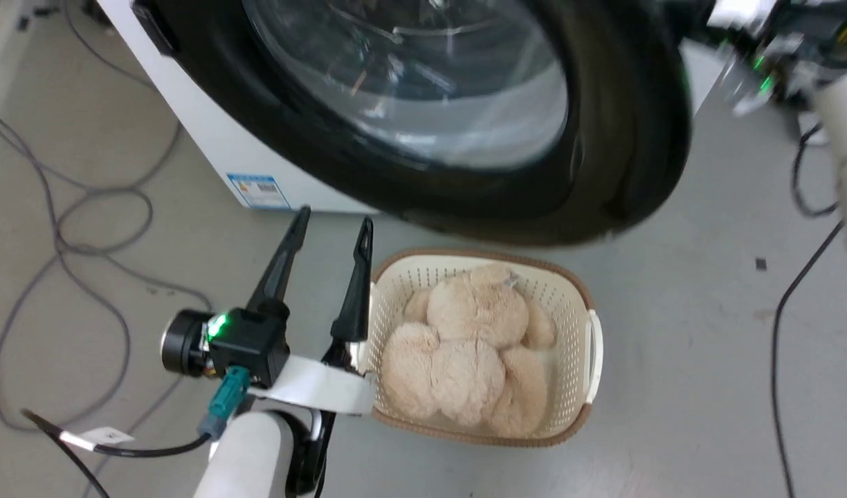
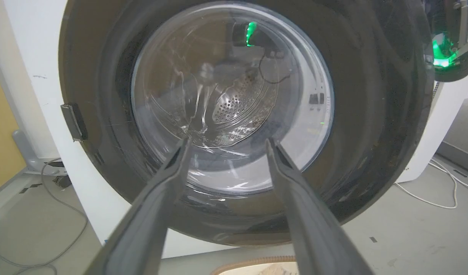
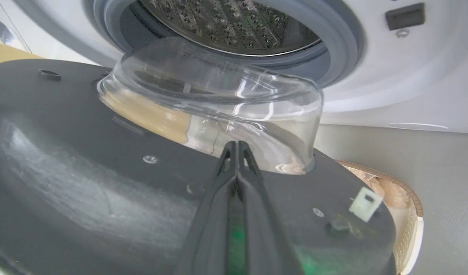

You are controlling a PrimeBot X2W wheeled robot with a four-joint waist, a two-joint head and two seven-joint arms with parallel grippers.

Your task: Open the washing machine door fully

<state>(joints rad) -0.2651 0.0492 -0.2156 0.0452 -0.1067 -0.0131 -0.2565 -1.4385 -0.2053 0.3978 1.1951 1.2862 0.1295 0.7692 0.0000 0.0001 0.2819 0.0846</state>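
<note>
Where the door (image 1: 624, 138) stands swung partway off the machine (image 1: 209, 131), its glossy black ring overhangs the far rim of a basket (image 1: 584, 304) set on the grey floor (image 1: 672, 387). The basket lies under the door's low edge and holds one heap of pale fluffy stuff (image 1: 465, 346), its lobes too merged to count.

The left gripper (image 1: 334, 217), fingers spread and empty, hovers just left of the basket and points at the door's outer face. Seen from its wrist, the door lies between those fingers and the perforated drum (image 2: 234, 110).

The right gripper (image 3: 238, 145), fingers pressed together with nothing between them, lies over the door's inner side with its tips at the base of the glass bowl (image 3: 218, 103). Contact cannot be told.

Behind the bowl are a grey gasket (image 3: 333, 49) ringing the drum opening, one dark slot (image 3: 404, 15) on the white front and one white catch (image 3: 366, 204) on the door's matte rim.

Floor clutter: looping grey cables (image 1: 57, 228) at left, black cables (image 1: 783, 311) at right, a white cable (image 2: 429, 194). One blue label (image 1: 257, 190) marks the machine's low corner.

Count: one machine, one door, one basket, two grippers.
</note>
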